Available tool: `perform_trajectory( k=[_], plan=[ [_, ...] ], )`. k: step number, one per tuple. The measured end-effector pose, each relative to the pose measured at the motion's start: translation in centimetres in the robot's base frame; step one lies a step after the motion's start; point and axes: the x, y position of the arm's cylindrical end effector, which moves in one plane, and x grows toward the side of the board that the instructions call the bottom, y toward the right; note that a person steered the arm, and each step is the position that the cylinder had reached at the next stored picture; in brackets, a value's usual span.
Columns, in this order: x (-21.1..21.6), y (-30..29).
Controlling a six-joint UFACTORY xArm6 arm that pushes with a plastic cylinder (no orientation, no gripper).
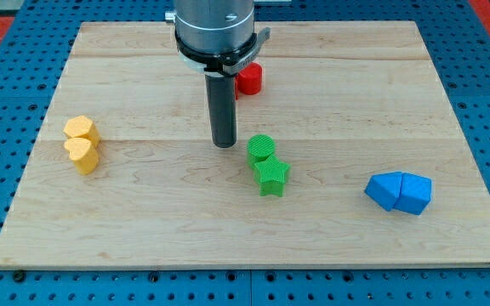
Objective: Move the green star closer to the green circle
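Note:
The green star (272, 177) lies on the wooden board (143, 212) right of centre. The green circle (261, 148) sits just above it, toward the view's top, and the two touch. My tip (224, 144) is the lower end of the dark rod. It stands to the left of the green circle, a small gap away, and up-left of the green star. It touches neither block.
A red block (249, 79) sits behind the rod near the view's top. Two yellow blocks, a hexagon (82, 129) and a heart (82, 155), touch at the left. Two blue blocks (398, 192) touch at the right.

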Motion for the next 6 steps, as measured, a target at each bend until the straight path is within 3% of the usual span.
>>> perform_trajectory(
  k=[3, 5, 6],
  plan=[
    [-0.1, -1.4],
    [-2.7, -2.0],
    [-1.3, -3.5]
  ],
)
